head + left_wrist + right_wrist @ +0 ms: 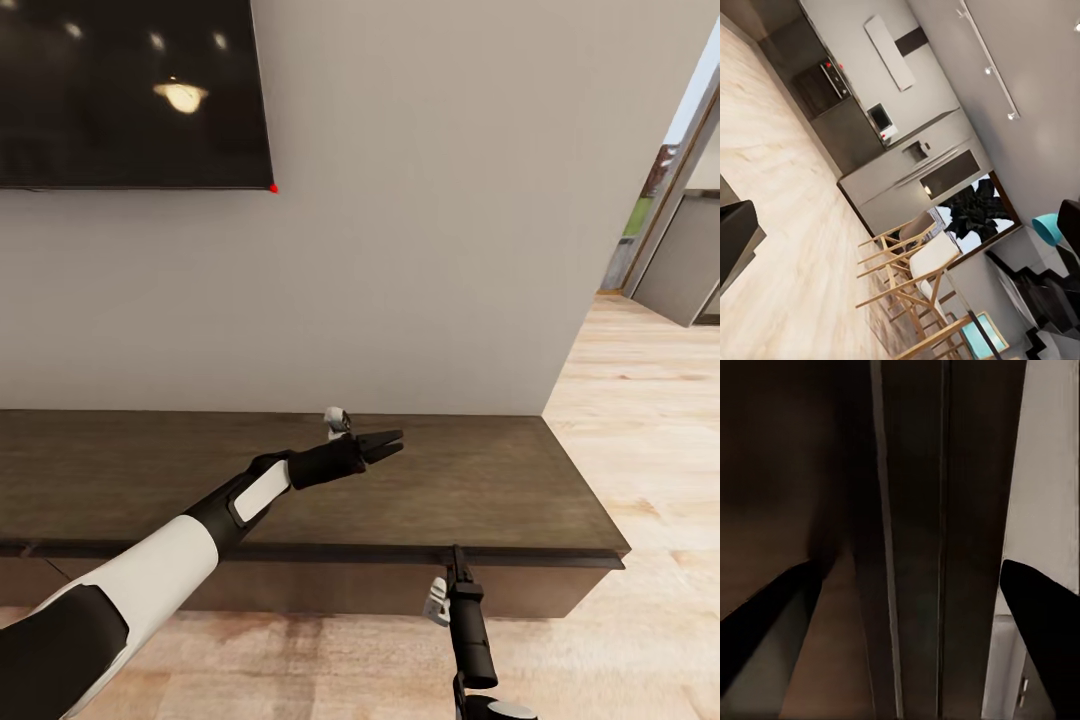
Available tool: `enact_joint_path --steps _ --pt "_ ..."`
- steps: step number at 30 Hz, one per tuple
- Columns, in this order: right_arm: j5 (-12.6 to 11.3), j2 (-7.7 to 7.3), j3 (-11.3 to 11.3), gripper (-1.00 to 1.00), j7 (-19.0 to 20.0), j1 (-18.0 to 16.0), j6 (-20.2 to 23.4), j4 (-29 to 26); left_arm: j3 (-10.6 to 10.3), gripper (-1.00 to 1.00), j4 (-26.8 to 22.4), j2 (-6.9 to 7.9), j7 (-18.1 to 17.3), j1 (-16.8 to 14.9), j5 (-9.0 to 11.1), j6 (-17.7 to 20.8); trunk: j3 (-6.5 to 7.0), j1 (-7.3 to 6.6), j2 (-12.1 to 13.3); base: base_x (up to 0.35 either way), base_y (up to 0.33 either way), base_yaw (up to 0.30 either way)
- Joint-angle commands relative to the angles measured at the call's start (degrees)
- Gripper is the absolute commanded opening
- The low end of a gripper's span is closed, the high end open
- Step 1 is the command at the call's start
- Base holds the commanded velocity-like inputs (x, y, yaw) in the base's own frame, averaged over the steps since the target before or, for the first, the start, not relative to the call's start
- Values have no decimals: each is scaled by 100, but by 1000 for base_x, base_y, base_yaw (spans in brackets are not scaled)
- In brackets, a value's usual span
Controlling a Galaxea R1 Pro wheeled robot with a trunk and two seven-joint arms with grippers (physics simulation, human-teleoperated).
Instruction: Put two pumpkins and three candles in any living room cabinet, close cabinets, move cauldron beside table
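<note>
The right gripper (456, 556), jaws apart, meets the long dark-brown wooden cabinet's (300, 480) front edge, probably to open it; the left gripper (388, 443), pinched together, hovers above.

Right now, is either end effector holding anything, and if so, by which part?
A drawer is held by its front edge. The left end effector hangs over the cabinet top with nothing in it. The right end effector is at the cabinet's front edge, fingers spread, the edge clamped between them.

The cabinet (480, 480) is showing matt dark-brown wood grain; the floor (640, 420) is looking like pale, smooth planks.
</note>
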Motion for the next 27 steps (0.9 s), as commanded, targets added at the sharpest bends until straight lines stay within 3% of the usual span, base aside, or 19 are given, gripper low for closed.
enact_joint_path --steps 1,27 --pt "-16 2 -32 -100 -25 -36 33 -20 -1 100 0 -2 0 1 0 0 1 0 0 0 0 0" --pt "-12 -14 -33 -100 -154 -33 62 -47 1 100 3 13 0 8 0 0 1 0 0 -28 14 0"
